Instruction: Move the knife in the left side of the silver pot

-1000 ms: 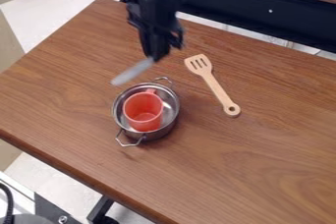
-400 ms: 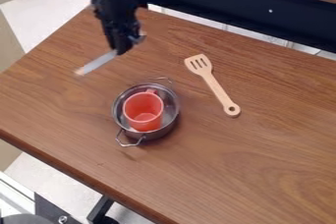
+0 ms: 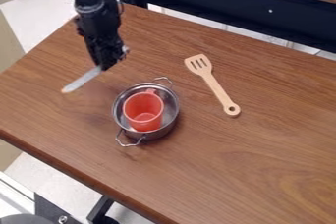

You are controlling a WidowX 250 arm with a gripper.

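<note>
My gripper [image 3: 103, 66] hangs over the upper left part of the table, shut on one end of the knife [image 3: 82, 80]. The knife's pale blade slants down and to the left, its tip left of the pot and a little farther back. The silver pot [image 3: 169, 120] stands upright near the left-centre of the table, with one handle at its back and one at its front. Between gripper and pot lies a short gap of table.
A red cup [image 3: 142, 110] sits inside the pot. To the right of the pot lies a slotted wooden spatula [image 3: 218, 90]. The brown table's [image 3: 263, 169] left edge runs diagonally, and a dark-fronted counter [image 3: 242, 9] stands behind.
My gripper has moved left across the table with the knife, from behind the pot to its upper left, and most recently toward the front. Pot, cup and spatula have stayed put.
</note>
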